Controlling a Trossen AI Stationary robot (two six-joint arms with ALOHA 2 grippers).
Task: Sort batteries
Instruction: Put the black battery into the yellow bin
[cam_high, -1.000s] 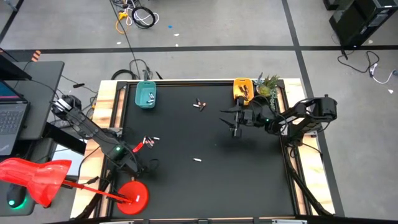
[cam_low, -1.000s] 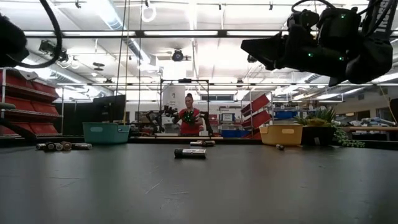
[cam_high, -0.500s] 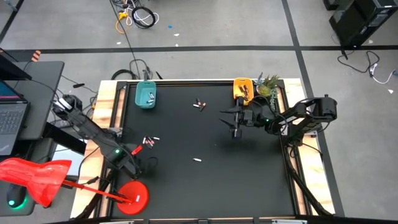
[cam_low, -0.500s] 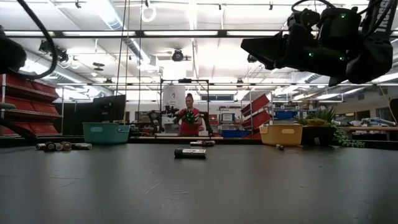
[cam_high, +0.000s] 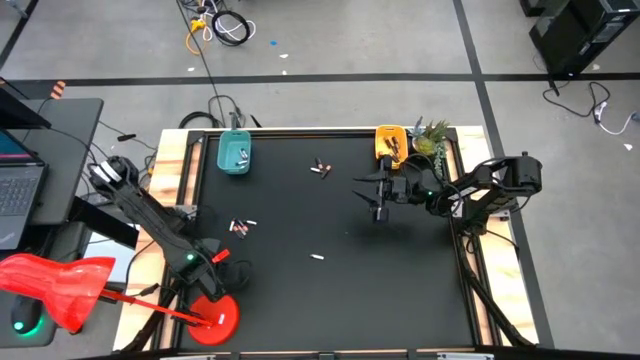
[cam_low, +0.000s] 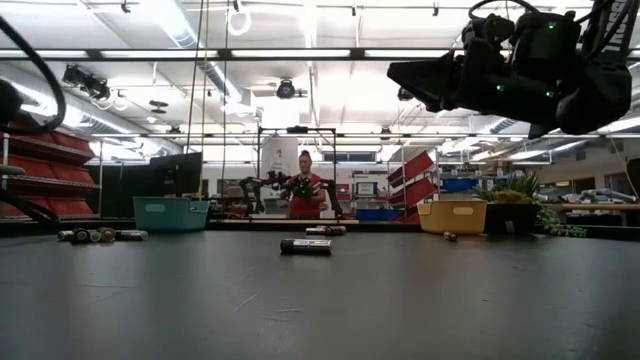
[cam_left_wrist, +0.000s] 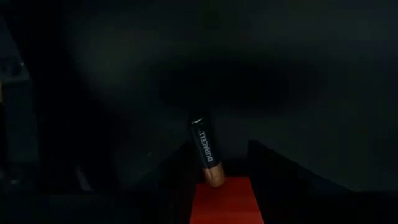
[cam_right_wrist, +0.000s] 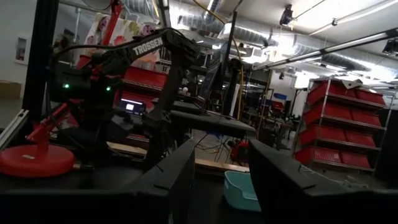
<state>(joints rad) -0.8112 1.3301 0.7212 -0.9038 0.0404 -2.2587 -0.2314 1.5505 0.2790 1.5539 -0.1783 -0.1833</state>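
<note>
My left tool (cam_left_wrist: 217, 180) is clenched on a single dark battery (cam_left_wrist: 206, 151) with a coppery end; it stands up between my fingers (cam_left_wrist: 273, 163) so I can carry it without it rolling. In the high view that tool (cam_high: 215, 258) sits low at the near left of the bench (cam_high: 400, 290), just above the red round base (cam_high: 213, 312), well away from both trays. I judge this battery is picked and waiting to be taken to its tray.

My right tool (cam_high: 380, 193) hangs released above the bench's right half, empty, just near the yellow tray (cam_high: 388, 142) where some batteries already lie; it waits there out of my left arm's way.

Outward from my left tool, a small cluster of loose batteries (cam_high: 240, 226) lies close by. One pale battery (cam_high: 317, 257) rests alone mid-bench, and a group of three lies farther off, between the teal tray (cam_high: 235, 152) and the yellow one.
</note>
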